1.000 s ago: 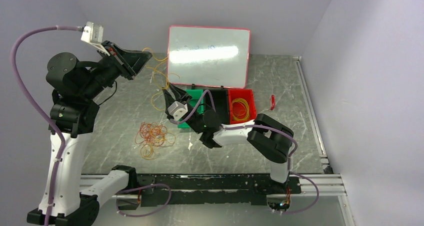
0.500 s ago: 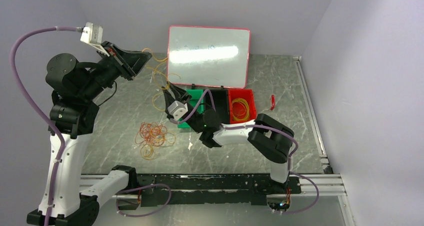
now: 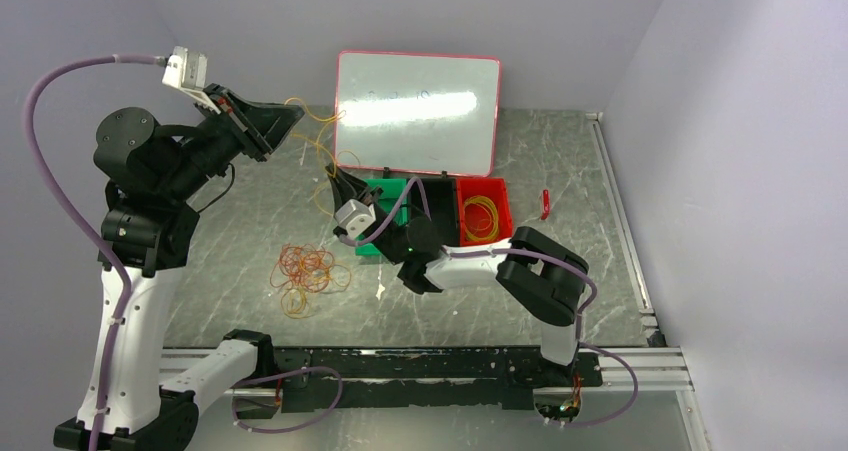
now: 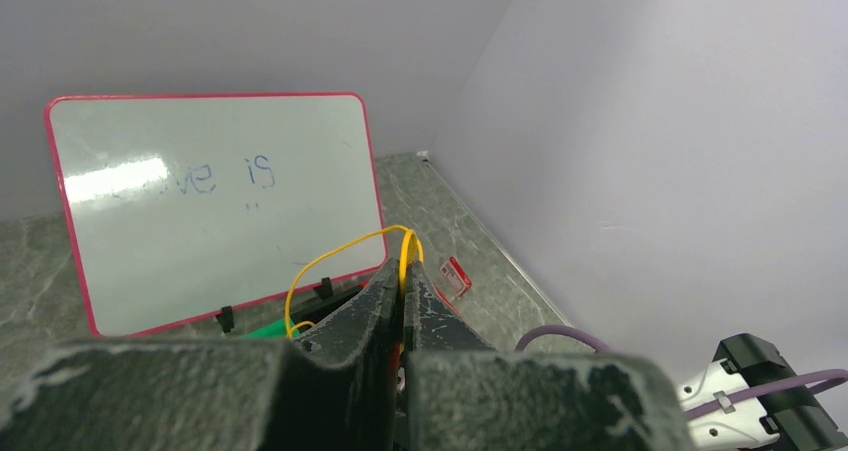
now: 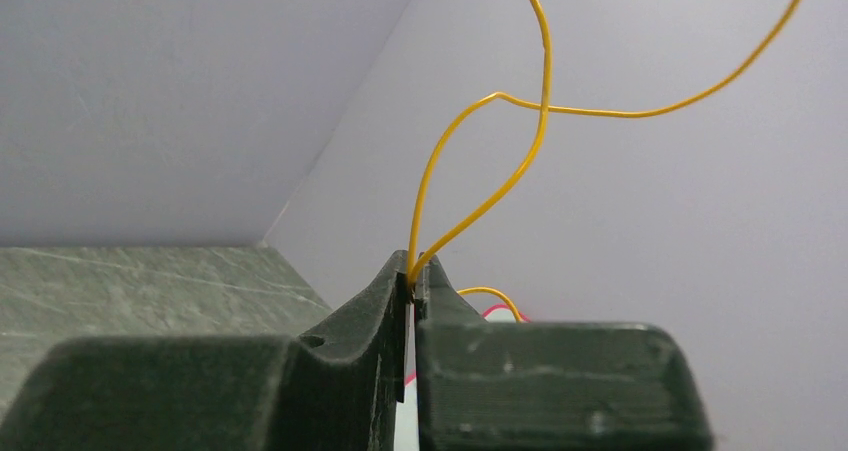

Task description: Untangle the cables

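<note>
Finds right gripper (image 3: 333,179) in the same place as a second ago, jaws pinching a yellow cable (image 3: 322,151) strung up to left gripper (image 3: 298,111), likewise clamped. Leaves orange-red cables (image 3: 305,269) heaped on grey marbled tabletop (image 3: 230,221) between pale lilac walls (image 3: 700,171).

yellow cables (image 3: 321,157) held aloft, orange-red cables (image 3: 303,268) heaped below

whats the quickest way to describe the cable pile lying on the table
From the whiteboard at the back, come toward the near edge, left of the green bin. The cable pile lies there on the grey tabletop. It is a flat, mostly orange-red heap, unlike the yellow loops in the red bin or the yellow strand stretched between left gripper and right gripper.
</note>
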Available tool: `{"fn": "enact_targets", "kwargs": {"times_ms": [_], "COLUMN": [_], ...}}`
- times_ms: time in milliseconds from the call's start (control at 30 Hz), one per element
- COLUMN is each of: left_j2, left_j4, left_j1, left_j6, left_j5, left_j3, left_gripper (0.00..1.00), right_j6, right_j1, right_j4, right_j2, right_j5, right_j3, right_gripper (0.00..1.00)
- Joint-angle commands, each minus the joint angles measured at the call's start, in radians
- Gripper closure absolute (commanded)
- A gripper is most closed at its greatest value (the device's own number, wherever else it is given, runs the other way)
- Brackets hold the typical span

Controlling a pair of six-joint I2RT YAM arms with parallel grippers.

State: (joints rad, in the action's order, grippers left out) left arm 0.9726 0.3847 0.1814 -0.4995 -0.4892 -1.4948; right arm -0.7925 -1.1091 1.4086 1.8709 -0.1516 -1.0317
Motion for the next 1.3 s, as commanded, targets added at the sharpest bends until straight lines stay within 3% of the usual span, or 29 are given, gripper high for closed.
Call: {"fn": "enact_targets", "kwargs": {"times_ms": [0,200,300,500,733,800,1067,1267], "left_j2": [-0.012,-0.009,0.007,0.029,0.015,0.016,-0.003,-0.02], "left_j4": [-0.017,0.063,0.121,0.13,0.106,0.108,0.113,0.115], "left_j1": [0.009,0.009,0.009,0.008,0.007,0.007,0.007,0.007], "left_j6": [-0.009,0.027,0.062,0.092,0.115,0.122,0.14,0.169], "left_j5": [0.028,0.164,0.249,0.218,0.219,0.217,0.218,0.215], "left_j3": [0.01,0.001,-0.011,0.037,0.132,0.145,0.225,0.283], "left_gripper": [0.93,0.93,0.84,0.52,0.4,0.31,0.31,0.28], "right_j6": [-0.001,0.039,0.093,0.364,0.636,0.698,0.793,0.875], "right_j1": [0.001,0.001,0.001,0.022,0.151,0.195,0.324,0.361], "right_j4": [0.071,0.065,-0.018,-0.537,-1.026,-1.172,-1.657,-1.775], "right_j2": [-0.028,-0.091,-0.179,-0.423,-0.579,-0.598,-0.573,-0.593], "right_j5": [-0.001,-0.019,-0.016,-0.057,-0.064,-0.042,0.009,-0.023], "right_j3": [-0.017,0.062,0.147,0.154,0.059,0.005,-0.182,-0.155], "right_gripper": [0.98,1.0,1.0,1.0,1.0,1.0,1.0,1.0]}}
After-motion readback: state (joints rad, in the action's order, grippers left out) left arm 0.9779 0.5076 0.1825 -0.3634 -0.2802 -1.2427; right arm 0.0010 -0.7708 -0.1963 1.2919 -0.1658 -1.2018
